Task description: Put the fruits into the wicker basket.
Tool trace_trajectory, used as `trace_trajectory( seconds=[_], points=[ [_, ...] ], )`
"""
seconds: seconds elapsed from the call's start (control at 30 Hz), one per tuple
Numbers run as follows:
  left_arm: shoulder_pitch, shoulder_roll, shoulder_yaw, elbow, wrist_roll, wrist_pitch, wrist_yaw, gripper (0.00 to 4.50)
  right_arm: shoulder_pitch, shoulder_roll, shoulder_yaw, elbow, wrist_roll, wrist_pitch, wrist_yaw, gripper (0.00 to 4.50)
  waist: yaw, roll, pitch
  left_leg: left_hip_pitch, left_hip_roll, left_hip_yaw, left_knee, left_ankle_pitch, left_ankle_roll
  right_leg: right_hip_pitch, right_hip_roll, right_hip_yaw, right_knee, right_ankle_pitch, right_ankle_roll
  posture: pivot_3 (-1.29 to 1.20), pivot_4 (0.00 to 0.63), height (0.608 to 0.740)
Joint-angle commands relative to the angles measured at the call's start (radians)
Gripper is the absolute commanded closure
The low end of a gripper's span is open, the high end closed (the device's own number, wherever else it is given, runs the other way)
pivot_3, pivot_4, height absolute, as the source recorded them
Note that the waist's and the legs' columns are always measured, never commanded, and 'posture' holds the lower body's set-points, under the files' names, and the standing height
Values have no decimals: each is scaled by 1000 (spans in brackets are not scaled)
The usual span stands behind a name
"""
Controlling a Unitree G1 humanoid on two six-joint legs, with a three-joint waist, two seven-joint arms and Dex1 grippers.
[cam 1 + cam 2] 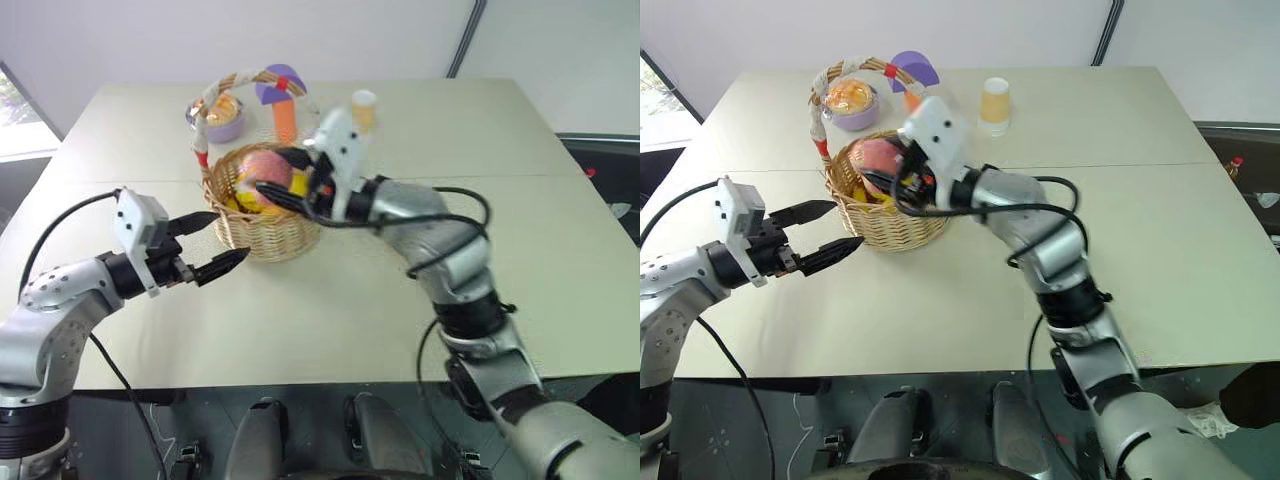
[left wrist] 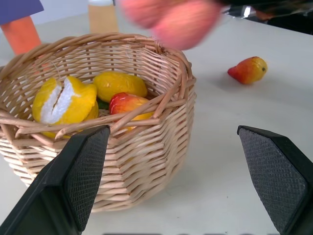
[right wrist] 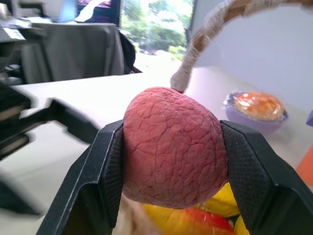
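Fingers of the right gripper (image 3: 171, 196) pinch the pink peach (image 3: 173, 147) over the wicker basket (image 1: 262, 225), which stands mid-table toward the far edge, holding yellow fruits (image 2: 120, 84). Just beside the basket, the left gripper (image 1: 222, 243) hangs spread wide, empty.

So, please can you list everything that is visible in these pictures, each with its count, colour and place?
Round woven wicker basket: one, tan, mid-table; white-and-red wrapped handle.
Pink peach: one, held above the basket.
Yellow lemon-like fruits: two at least, inside the basket.
Red-yellow apple: one, inside the basket.
Red-yellow fruit: one, on the table, apart from the basket.
Lilac bowl with orange-brown bun: one, behind the basket.
Purple-capped orange mushroom shape: one, behind the basket.
Tan paper cup: one, far side of the table.
Table: one, beige.
Left gripper: black fingers, open, beside the basket.
Right gripper: black fingers, shut on the peach.
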Motion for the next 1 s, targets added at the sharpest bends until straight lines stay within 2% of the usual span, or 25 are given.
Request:
trace_trajectory(
  seconds=[0.03,0.07,0.17,0.2,0.23,0.37,0.5,0.57,0.67,0.73,0.83,1.0],
  points=[
    [12,5,40,-62,-25,-10,20,0,-54,52,14,127,-87,-102,-62,1722,0,0,0,-1,0,0,0,0,0,-1,-1,0,0,0,0,0,150,740],
    [16,5,42,-70,-28,-9,27,0,-60,63,9,152,-94,-116,-65,1722,-1,0,0,-2,-1,0,0,0,0,-2,-1,0,0,0,0,0,150,740],
    [25,2,49,-88,-40,-3,43,0,-59,81,-4,162,-98,-142,-57,727,-2,0,0,-7,-1,0,0,0,0,-7,-1,0,0,0,0,0,150,740],
    [27,2,49,-93,-42,-1,47,0,-56,85,-12,150,-98,-160,-58,156,-3,0,0,-8,-1,0,0,0,0,-9,-1,0,1,0,0,0,150,740],
    [25,-1,42,-101,-44,2,54,0,-43,72,-29,93,-73,-162,-33,60,-3,0,0,-9,-1,0,0,0,-1,-10,-1,0,1,0,0,0,150,740],
    [7,-11,7,-125,-68,12,71,0,23,-23,-79,-79,-3,-149,73,60,-1,0,0,-12,-1,0,0,0,-1,-12,-1,0,2,0,0,0,150,740],
    [-59,-21,-123,-150,-53,12,41,0,219,-321,-215,-269,117,-71,283,60,19,-1,-1,-12,-4,-2,2,0,0,-9,-3,-3,0,0,0,0,150,740],
    [-93,-28,-187,-152,-35,5,28,0,296,-424,-253,-294,139,-33,318,60,23,-1,-1,-13,-7,-2,2,0,1,-8,-5,-2,-1,0,0,0,150,740],
    [-183,-73,-349,-145,25,-26,-8,0,475,-598,-317,-262,62,-44,332,60,19,0,-1,-13,-8,0,3,-1,1,-8,-4,-1,-2,0,1,0,150,740],
    [-217,-100,-415,-126,52,-39,-26,0,538,-643,-332,-231,25,-73,317,60,14,0,-1,-13,-8,0,4,-1,1,-8,-2,-1,-1,0,1,0,150,740],
    [-243,-118,-505,-85,131,-85,-55,0,578,-652,-295,-168,-50,-149,283,60,-10,0,-1,-10,-7,1,3,0,1,-8,1,1,1,0,1,0,150,740],
    [-260,-150,-565,-45,212,-139,-52,0,555,-628,-227,-23,-176,-287,232,60,-24,1,-1,-5,-6,-1,3,0,2,-5,4,3,4,0,1,0,150,740]
  ],
)
